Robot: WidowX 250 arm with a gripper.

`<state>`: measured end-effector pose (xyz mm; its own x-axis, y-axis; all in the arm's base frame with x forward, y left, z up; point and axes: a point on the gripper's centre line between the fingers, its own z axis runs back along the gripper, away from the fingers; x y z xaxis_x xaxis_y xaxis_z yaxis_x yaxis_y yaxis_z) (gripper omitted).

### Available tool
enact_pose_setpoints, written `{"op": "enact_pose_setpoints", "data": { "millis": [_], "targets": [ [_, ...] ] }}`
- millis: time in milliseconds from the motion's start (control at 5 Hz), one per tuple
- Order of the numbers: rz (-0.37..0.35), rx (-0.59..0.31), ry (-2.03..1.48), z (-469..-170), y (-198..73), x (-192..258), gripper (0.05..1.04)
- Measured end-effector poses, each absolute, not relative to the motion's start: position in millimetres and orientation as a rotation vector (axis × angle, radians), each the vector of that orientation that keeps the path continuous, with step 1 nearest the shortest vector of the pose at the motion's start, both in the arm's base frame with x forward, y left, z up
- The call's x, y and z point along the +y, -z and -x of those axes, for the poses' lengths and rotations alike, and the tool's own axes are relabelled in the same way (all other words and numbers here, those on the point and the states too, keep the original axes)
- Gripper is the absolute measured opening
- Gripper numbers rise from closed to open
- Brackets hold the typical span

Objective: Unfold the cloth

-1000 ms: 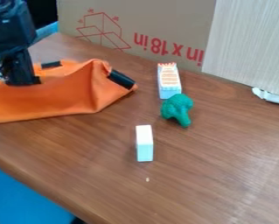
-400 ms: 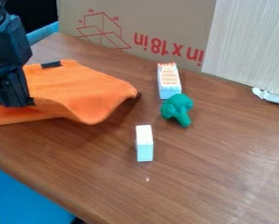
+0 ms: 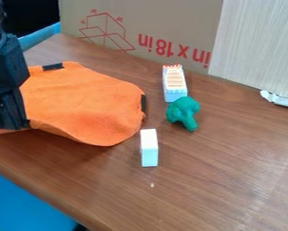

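The black two-finger gripper [image 3: 12, 122] is pinching the orange fabric cloth [image 3: 85, 103] at its near edge. This cloth spreads on the brown wood-grain table [image 3: 224, 171].

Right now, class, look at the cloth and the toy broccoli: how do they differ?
The cloth is orange with black patches; the toy broccoli is green all over. The cloth is a broad, soft sheet, partly behind the pincer; the toy broccoli is small and chunky, with a rounded head and stalk, away from the pincer. Both are on the table.
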<state>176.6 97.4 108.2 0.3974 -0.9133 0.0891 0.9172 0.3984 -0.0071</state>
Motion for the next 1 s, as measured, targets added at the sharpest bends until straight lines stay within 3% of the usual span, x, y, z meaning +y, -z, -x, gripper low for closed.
{"op": "enact_pose_setpoints", "data": {
  "millis": [400, 1000],
  "targets": [
    [0.090, -0.026, 1.182, -164.1, -96.7, 87.6, 0.055],
    [0.064, -0.002, 1.241, -137.4, -90.6, 63.3, 0.080]
  ]
}}
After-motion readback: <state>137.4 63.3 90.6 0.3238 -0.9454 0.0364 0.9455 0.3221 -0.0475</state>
